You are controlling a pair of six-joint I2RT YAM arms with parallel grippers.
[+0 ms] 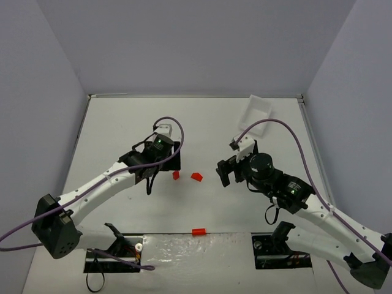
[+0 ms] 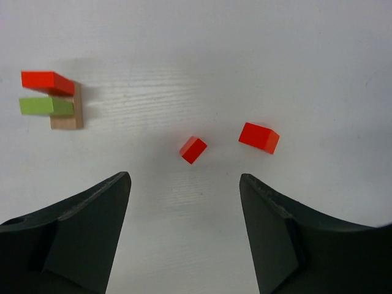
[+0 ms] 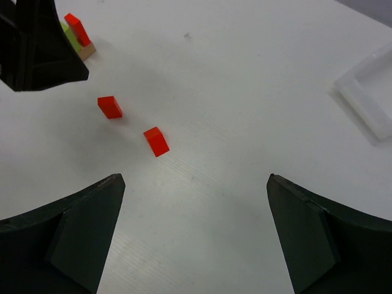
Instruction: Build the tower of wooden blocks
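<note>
The wood block tower (image 2: pixel 46 105) stands on the tabletop (image 2: pixel 257 55): tan block at the base, lime green and red side by side on it. Its long axis runs straight up, and I see no lean.

My left tool (image 2: pixel 184 184) is spread and carries nothing. My right tool (image 3: pixel 196 180) is spread wide, also carrying nothing.

The next piece looks to be the small red block (image 2: pixel 193 149), the loose one nearest the tower, with a larger red block (image 2: pixel 258 137) just beyond it. A third red block (image 1: pixel 198 232) lies farthest from the tower.

The small block sits cornerwise to my left jaws, so I'd turn the wrist until the pads meet flat faces. Then I'd pinch it low, lift it clear and come down on the tower from directly above. I'd let go gently, since a narrow stack will topple at a sideways nudge.
</note>
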